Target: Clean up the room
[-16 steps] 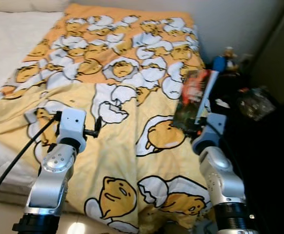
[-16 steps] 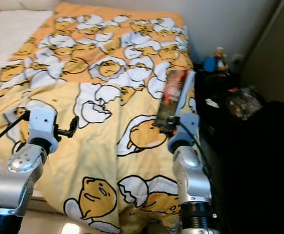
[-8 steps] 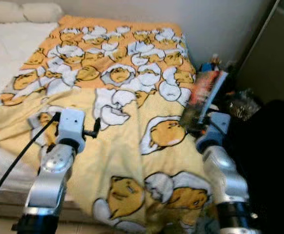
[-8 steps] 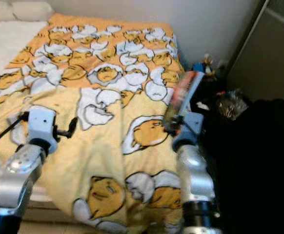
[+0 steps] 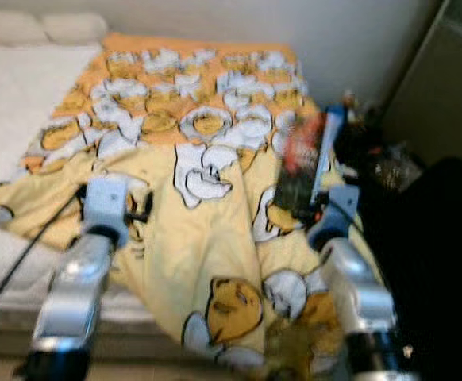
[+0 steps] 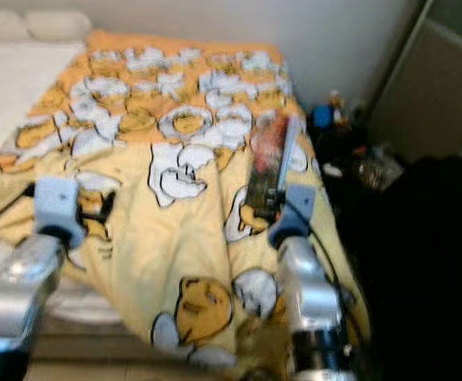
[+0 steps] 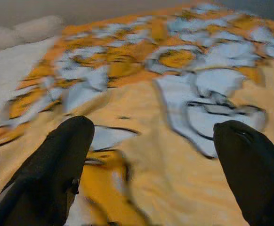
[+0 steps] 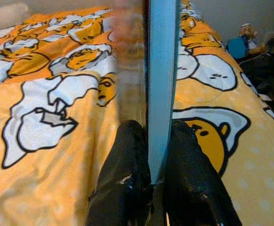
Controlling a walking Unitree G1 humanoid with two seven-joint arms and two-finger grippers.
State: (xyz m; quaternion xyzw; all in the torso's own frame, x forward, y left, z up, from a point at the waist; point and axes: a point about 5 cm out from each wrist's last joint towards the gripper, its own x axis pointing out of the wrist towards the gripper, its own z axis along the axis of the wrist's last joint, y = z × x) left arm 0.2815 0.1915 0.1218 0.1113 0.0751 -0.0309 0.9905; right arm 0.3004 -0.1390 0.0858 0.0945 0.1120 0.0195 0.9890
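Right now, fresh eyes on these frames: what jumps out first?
The yellow-and-orange cartoon blanket covers most of the bed. Over its right side, the right gripper is shut on a book, pinching its blue spine and holding it upright. The left gripper hovers open above the blanket's left part, and dark clutter sits on the floor right of the bed.

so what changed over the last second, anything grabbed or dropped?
Nothing grabbed or dropped. The whole picture shifted and blurred, so the camera moved, not the things. The right gripper stays shut on the book, held upright over the blanket. The left gripper stays open and empty above the blanket.
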